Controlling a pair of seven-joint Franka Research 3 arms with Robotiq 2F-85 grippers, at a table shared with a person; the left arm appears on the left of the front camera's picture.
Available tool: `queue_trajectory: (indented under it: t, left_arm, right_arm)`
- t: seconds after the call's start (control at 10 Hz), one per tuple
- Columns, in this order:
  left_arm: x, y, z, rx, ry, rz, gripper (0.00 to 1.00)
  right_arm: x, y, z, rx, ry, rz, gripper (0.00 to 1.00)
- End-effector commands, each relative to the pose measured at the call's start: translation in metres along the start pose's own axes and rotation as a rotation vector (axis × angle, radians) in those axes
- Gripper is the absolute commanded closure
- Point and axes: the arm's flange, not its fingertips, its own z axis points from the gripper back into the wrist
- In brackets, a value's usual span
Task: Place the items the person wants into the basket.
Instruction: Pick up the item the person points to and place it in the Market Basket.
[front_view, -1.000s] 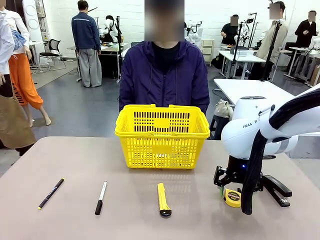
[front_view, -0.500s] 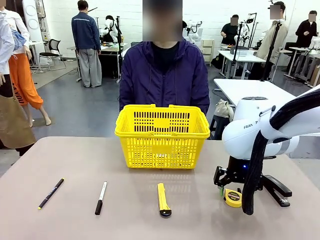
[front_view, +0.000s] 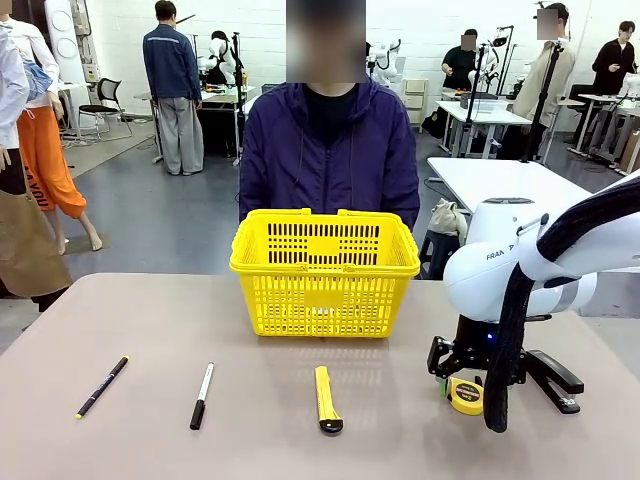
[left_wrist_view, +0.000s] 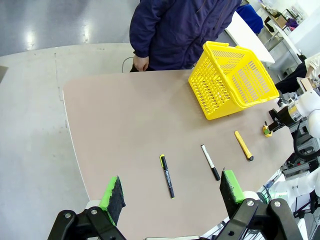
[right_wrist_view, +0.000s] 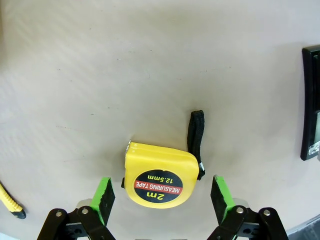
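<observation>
We are holding our right claw (right_wrist_view: 161, 192) spread around the small rounded yellow plastic tape measure (right_wrist_view: 159, 175), flat on the matte tabletop (right_wrist_view: 150, 75) between the green pads (right_wrist_view: 105, 197); our left claw (left_wrist_view: 171, 192) is hanging spread and empty. We are judging the smooth curved case may squirt sideways under an off-centre squeeze, or its black woven strap (right_wrist_view: 196, 132) snag, with the slotted yellow plastic basket (front_view: 325, 290) well apart, ahead-left.

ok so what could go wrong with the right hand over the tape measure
The open right hand frames the tape measure, whose rounded body sits skewed between the pads, so it may twist or slip on closing. Its loose black strap could snag. The black stapler lies close by and might get knocked on the lift.
</observation>
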Motion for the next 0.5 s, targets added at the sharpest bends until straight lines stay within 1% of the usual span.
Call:
queue_trajectory:
  t: [0.0,0.1,0.2,0.3,0.4]
  left_arm:
    - [-0.0005,0.0022,0.0006,-0.013,-0.009,-0.021,0.0]
    - [-0.0005,0.0022,0.0006,-0.013,-0.009,-0.021,0.0]
    - [-0.0005,0.0022,0.0006,-0.013,-0.009,-0.021,0.0]
    - [-0.0005,0.0022,0.0006,-0.013,-0.009,-0.021,0.0]
    - [-0.0005,0.0022,0.0006,-0.013,-0.009,-0.021,0.0]
  right_arm:
    - [0.0012,0.0006,-0.005,0.035,0.02,0.014,0.0]
    - [0.0018,0.001,-0.0062,0.033,0.022,0.019,0.0]
    - [0.0007,0.0006,-0.0064,0.032,0.019,0.045,0.08]
    - [0.0006,0.0008,-0.007,0.03,0.023,0.048,0.58]
    - [0.001,0.0012,-0.0075,0.035,0.03,0.049,0.66]
